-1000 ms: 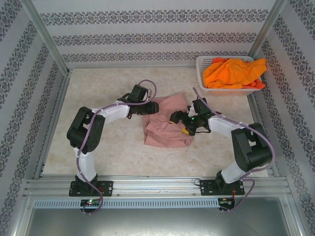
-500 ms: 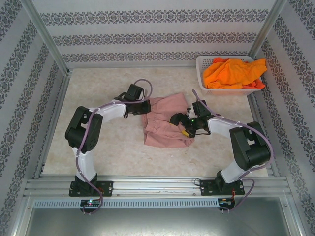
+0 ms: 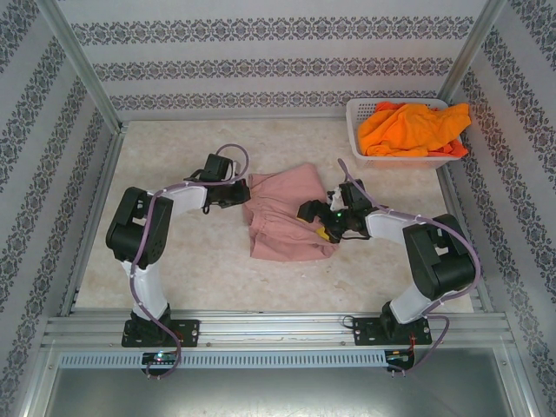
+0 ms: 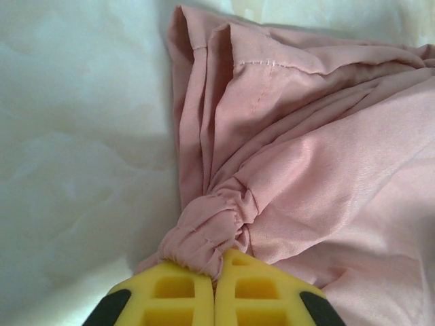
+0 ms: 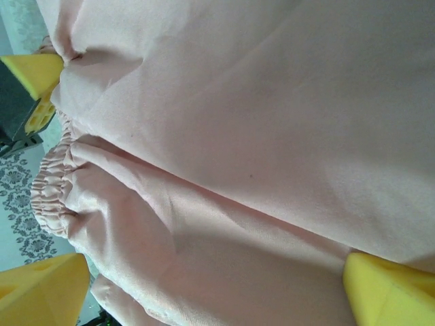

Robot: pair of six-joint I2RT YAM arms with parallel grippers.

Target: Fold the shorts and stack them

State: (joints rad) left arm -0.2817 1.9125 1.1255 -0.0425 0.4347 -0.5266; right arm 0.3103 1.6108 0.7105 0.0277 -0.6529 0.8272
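While the left hand clamps the pink shorts — flattening, I'd judge — the right hand (open) next needs its own grip.

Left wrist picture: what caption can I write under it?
Left gripper shut on a bunched corner of the pink shorts.

The left end effector pinches a bunched fold of pink shorts.
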